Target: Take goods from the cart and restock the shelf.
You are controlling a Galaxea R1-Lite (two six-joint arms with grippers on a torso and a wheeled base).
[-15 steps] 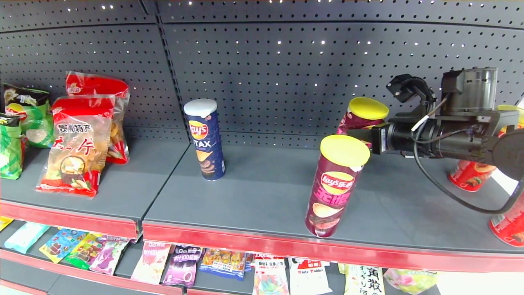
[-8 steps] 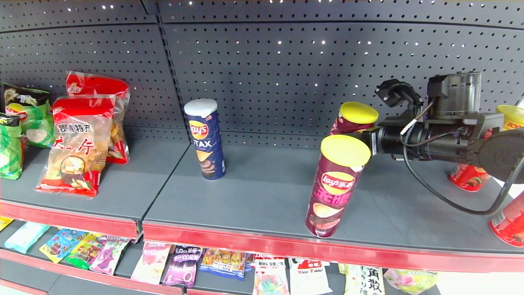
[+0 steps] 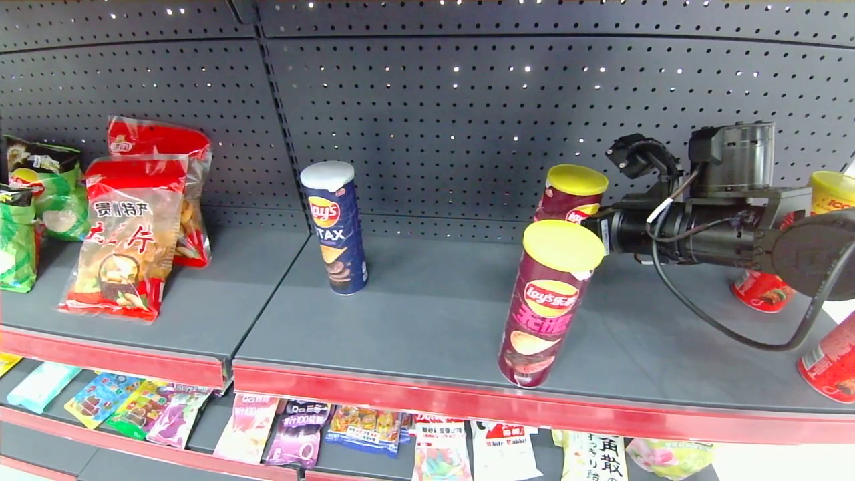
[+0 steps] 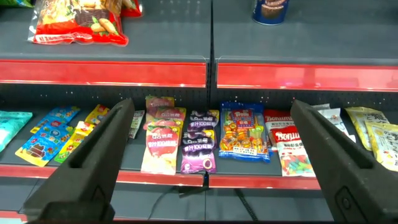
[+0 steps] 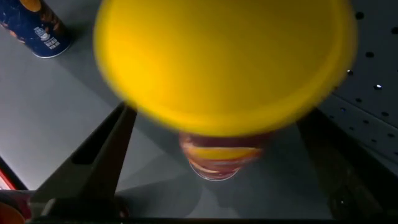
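Over the shelf (image 3: 427,314) my right arm (image 3: 708,230) lies level. Its claw (image 5: 217,124) has opened around the yellow-lidded purple can (image 3: 571,194), upright at the rear behind a second purple can (image 3: 544,307). My left claw (image 4: 211,155) gapes wide.

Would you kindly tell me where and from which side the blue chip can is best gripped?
Probably at mid-body, from the open front of the shelf, jaws spanning the round wall: the blue chip can stands upright, back panel behind it, both sides free.
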